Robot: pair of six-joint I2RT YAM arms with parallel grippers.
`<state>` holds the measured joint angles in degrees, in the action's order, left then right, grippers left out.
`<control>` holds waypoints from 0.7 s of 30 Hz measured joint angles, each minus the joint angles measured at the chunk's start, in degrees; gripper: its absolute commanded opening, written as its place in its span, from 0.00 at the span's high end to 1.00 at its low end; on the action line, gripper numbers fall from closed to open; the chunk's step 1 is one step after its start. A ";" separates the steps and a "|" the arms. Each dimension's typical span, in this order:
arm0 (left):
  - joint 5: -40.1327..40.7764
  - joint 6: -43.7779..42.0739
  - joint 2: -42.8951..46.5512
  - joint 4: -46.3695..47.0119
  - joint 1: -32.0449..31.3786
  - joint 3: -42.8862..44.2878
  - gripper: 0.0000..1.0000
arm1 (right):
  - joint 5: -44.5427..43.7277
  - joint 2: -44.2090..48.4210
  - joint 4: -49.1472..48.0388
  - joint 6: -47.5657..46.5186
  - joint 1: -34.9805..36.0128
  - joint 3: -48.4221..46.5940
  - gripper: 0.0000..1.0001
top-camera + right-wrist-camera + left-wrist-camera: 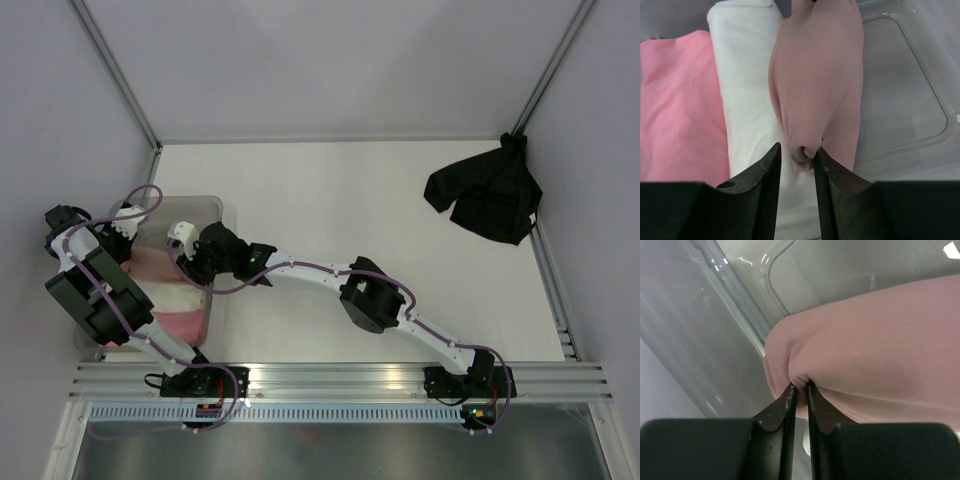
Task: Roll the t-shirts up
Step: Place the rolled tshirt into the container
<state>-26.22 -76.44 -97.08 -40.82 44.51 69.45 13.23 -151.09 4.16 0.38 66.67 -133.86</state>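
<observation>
Salmon-pink roll in the bin, long axis parallel to the cream roll.
Left fingers pinch one end; right fingers spread around the other.

left arm: folded back, wrist turned inward | left gripper: jaws almost together, pinching a fold of salmon t-shirt | right arm: stretched far left, low | right gripper: jaws parted

A translucent bin sits at the left of the white table — aluminium rail along the front.
</observation>
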 measured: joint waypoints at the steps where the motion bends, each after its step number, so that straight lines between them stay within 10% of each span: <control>1: 0.46 -0.07 0.02 0.76 -0.28 -0.59 0.78 | -0.02 0.68 -0.07 0.90 -0.20 0.72 0.68; 8: 2.12 -0.57 0.85 3.19 -1.64 -2.47 0.77 | -0.22 4.07 -0.50 7.98 -2.01 3.91 0.80; 21: 4.90 -4.07 2.47 3.65 -1.75 -3.54 0.64 | -0.13 5.75 -1.09 13.20 -3.63 6.03 0.71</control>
<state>-21.32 -80.51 -94.61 -37.17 42.76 65.91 13.10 -145.34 3.07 13.58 63.05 -127.83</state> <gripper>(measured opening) 0.332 0.293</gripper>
